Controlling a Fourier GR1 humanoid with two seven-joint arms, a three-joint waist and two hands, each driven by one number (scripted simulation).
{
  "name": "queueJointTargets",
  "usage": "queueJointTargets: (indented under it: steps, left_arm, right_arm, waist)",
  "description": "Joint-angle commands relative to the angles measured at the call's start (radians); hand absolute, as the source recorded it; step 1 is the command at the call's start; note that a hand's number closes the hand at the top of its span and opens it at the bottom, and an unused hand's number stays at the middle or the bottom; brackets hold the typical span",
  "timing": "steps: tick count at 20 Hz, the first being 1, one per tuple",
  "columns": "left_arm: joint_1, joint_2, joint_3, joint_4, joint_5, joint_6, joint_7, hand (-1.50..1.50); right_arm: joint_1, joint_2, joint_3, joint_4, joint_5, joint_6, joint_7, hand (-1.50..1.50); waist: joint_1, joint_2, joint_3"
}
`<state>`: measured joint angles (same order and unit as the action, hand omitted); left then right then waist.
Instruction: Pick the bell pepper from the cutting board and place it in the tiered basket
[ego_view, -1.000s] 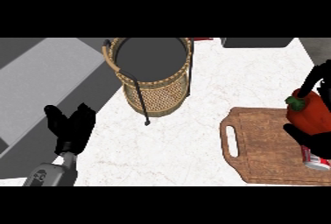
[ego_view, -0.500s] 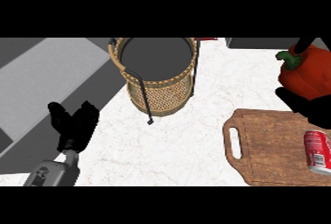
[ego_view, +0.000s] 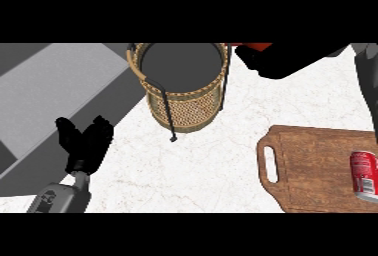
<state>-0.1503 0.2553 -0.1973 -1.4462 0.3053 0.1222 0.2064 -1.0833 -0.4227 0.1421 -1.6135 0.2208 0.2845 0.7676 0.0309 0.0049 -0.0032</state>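
Red bell pepper (ego_view: 255, 46) grasped by right robot hand (ego_view: 288, 60) beside tiered basket (ego_view: 181, 102); soda can (ego_view: 364, 175) lies on cutting board (ego_view: 314, 170).

A red can (ego_view: 362, 175) is lying on its side at the right edge of the frame, lower right. The white marbled table (ego_view: 214, 170) is filling the middle and lower part of the frame. A grey floor (ego_view: 52, 95) with a darker diagonal band is showing at the upper left, beyond the table's slanting edge.
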Motion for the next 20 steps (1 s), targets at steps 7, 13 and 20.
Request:
queueJointTargets:
  steps: [7,13,20]
  left_arm:
    - [-0.086,-0.009,-0.022,-0.026,-0.033,-0.018,0.021,0.00]
    - [-0.092,-0.019,-0.026,-0.028,-0.047,-0.007,0.026,0.00]
    - [-0.079,-0.008,-0.027,0.000,-0.035,-0.055,-0.016,0.00]
  right_arm:
    - [-0.154,0.246,0.056,0.381,0.156,-0.202,-0.151,1.50]
    - [-0.181,0.339,0.035,0.610,0.187,-0.287,-0.277,1.50]
    - [-0.172,0.421,0.020,0.730,-0.050,-0.438,-0.395,-1.50]
  waist:
    - [-0.003,0.002,0.002]
    - [-0.003,0.004,0.002]
    - [0.029,0.010,0.002]
